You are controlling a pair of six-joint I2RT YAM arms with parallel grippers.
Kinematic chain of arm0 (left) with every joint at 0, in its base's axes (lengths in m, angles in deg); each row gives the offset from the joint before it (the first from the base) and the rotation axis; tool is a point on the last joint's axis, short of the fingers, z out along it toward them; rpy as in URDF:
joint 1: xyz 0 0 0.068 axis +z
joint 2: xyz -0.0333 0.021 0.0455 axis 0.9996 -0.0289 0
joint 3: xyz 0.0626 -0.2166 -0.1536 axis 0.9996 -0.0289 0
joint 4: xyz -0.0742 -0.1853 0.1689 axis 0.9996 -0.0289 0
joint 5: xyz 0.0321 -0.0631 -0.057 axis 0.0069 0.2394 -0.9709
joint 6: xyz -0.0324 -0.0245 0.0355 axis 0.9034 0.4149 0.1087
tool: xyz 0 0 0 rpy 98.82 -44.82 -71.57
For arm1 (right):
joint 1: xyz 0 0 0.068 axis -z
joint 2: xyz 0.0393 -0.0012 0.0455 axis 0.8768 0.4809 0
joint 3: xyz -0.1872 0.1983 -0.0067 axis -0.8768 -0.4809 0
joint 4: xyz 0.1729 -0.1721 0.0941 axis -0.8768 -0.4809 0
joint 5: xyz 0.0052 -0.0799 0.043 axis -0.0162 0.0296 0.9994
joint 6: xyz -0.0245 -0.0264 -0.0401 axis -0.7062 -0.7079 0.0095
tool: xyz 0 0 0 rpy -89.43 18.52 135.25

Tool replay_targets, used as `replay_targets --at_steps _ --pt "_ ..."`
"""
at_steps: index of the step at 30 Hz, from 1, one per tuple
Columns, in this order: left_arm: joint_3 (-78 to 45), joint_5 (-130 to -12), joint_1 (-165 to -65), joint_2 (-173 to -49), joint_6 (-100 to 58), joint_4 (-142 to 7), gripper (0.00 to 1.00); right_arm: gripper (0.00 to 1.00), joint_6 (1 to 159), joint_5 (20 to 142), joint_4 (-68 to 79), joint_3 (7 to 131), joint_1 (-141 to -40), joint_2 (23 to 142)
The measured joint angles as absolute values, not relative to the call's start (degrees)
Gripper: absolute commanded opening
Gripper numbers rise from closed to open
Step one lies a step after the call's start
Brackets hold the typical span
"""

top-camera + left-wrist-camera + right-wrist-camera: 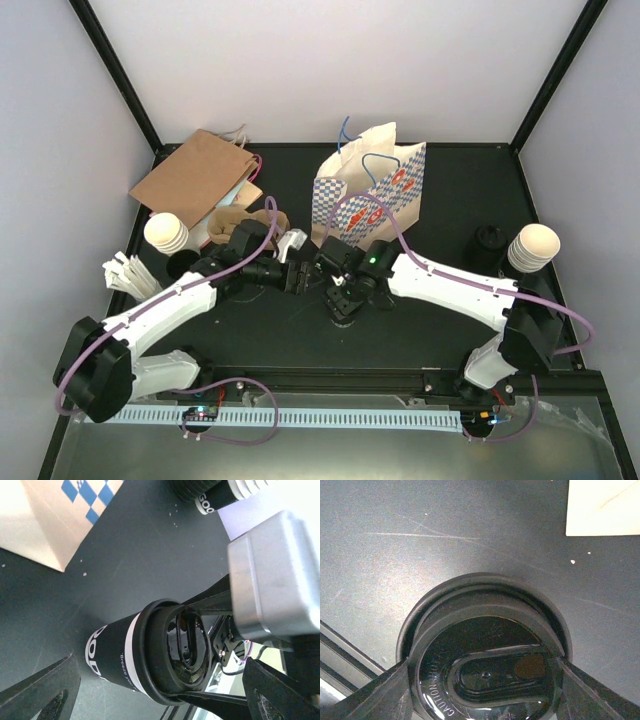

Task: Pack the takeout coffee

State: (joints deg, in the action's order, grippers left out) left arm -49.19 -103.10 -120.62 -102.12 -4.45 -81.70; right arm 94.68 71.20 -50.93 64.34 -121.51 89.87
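Standing upright near the middle of the surface, just toward the near edge from the blue-and-white checked paper bag [372,195]: paper coffee cup [120,655] with black printed wrap, pale band and round black plastic lid. Right tool [485,680] clamped across the lid rim, one finger on each side. Left tool [162,695] spread wide, fingers flanking the cup, apart from it.

Handling, judged: light, thin-walled, crushes if squeezed. Lid glossy, likely slick, could pop off under load. Contents not visible. A firmer hold would be on the wrap below the rim.

Writing: white "…OOD" on wrap, remainder out of sight. Small line beside it too fine to read. "CAUTION" raised on lid.
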Motion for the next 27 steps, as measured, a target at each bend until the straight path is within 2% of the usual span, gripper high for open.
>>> replay_targets --at_steps 4,11,18,23,27 --pt "-50.39 -103.05 -121.25 -102.78 -2.81 -80.61 0.87 0.66 95.05 69.39 -50.91 64.37 -122.62 90.24" --pt "-52.93 -102.44 -121.45 -103.91 0.84 -77.49 0.73 0.66 95.29 68.58 -49.97 63.23 -123.01 90.26" --pt "-57.34 -100.69 -121.38 -104.48 4.88 -74.05 0.70 0.66 95.27 68.45 -49.18 62.53 -123.08 89.91" --pt "-59.57 -101.76 -121.36 -105.36 8.05 -69.49 0.63 0.65 95.27 68.17 -49.21 62.55 -123.23 90.11" --pt "-60.05 -102.66 -121.36 -106.93 9.56 -66.23 0.63 0.65 95.25 67.99 -49.23 62.68 -123.30 90.37"
